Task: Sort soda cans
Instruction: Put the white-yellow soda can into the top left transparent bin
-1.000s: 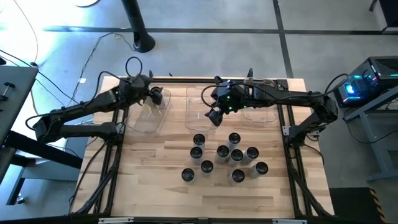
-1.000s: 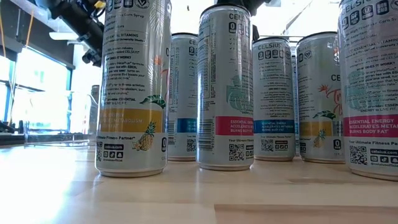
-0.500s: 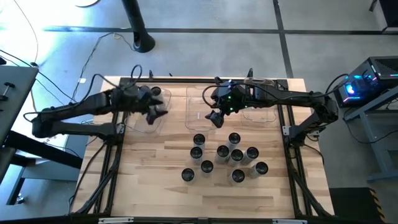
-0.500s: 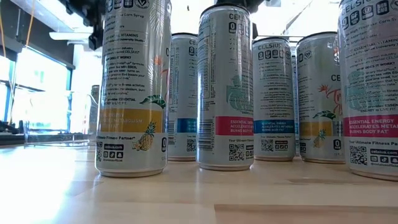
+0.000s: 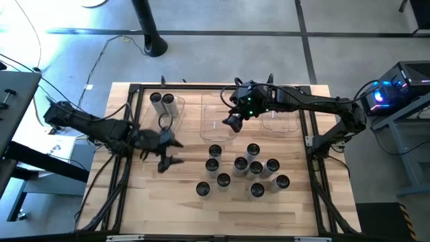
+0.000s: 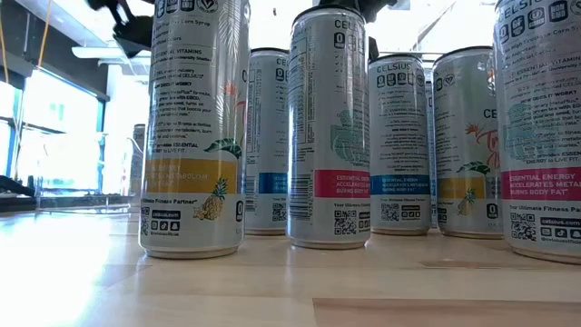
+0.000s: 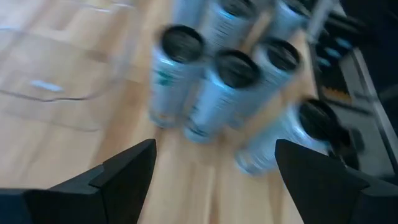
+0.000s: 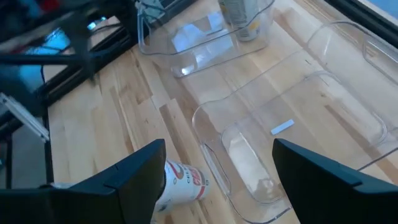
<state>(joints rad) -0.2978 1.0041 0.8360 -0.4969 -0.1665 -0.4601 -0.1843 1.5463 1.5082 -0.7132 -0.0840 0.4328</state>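
Several soda cans [image 5: 240, 163] stand upright in a cluster on the wooden table's middle; the low view shows their printed sides [image 6: 329, 127]. Two more cans [image 5: 162, 99] stand in the far end of the left clear bin [image 5: 176, 124]. My left gripper [image 5: 168, 153] hovers open just left of the cluster, pointing at it; its wrist view shows the cans [image 7: 224, 81] ahead of its open fingers [image 7: 214, 155]. My right gripper [image 5: 230, 123] hangs open over the middle bin [image 5: 211, 111], which holds nothing [image 8: 323, 106]. A can with red print [image 8: 186, 180] shows by its finger.
A third clear bin [image 5: 285, 117] sits at the far right under the right arm. A black frame [image 5: 222, 86] rims the table. Bare wood lies along the near edge [image 5: 222, 215] and to the cluster's left.
My left gripper has swung from above the left bin toward the table's near edge and the can cluster, turning to face the cans, its fingers still open. The two cans in the left bin stand uncovered now.
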